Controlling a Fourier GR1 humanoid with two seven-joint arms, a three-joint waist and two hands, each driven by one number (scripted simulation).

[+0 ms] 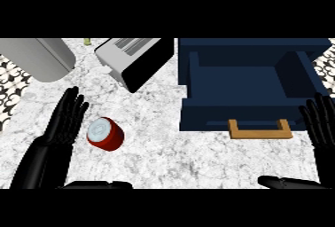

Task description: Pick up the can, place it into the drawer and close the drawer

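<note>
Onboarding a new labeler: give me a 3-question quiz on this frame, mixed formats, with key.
1. True or false: the red can already lies inside the blue drawer.
2. Multiple choice: which robot hand is nearest the can? A) left robot hand B) right robot hand C) neither is in view
3. Fill in: the drawer's wooden handle faces the robot, and the drawer stands ____.

Key: 1 false, it sits on the marble counter; 2 A; 3 open.
</note>
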